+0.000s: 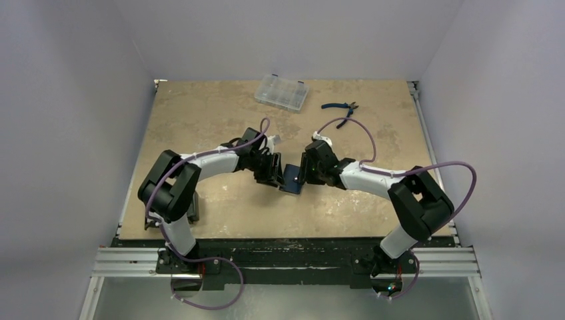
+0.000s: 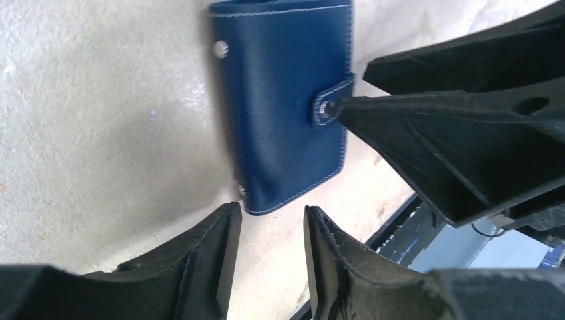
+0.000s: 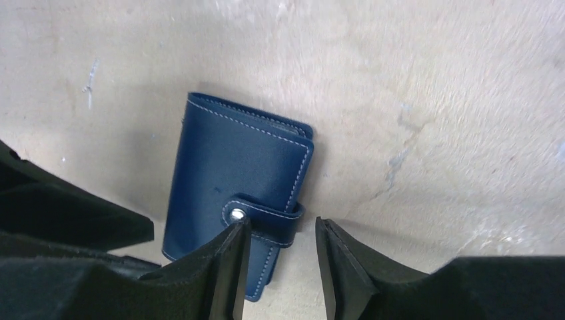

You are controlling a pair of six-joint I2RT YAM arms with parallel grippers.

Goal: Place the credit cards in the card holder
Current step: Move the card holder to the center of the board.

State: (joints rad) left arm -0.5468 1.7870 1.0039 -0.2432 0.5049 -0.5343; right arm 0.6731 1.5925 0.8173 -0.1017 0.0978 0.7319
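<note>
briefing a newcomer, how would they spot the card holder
On the tan table, look near the middle, where the left gripper and right gripper meet. The card holder lies between them. Unlike the clear case and pliers at the far edge, it is navy with white stitching and a snap tab.

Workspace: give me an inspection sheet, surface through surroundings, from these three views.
Surface: tan mottled tabletop.
Job's things: navy card holder lies flat, snap tab fastened; credit cards not seen.
Clutter: clear compartment case and blue-handled pliers at the far edge.
Grippers: left gripper jaws apart at holder's corner; right gripper jaws apart astride the snap tab.
Cables: purple cables loop along both arms.
Surroundings: white walls; metal rail at near edge.
</note>
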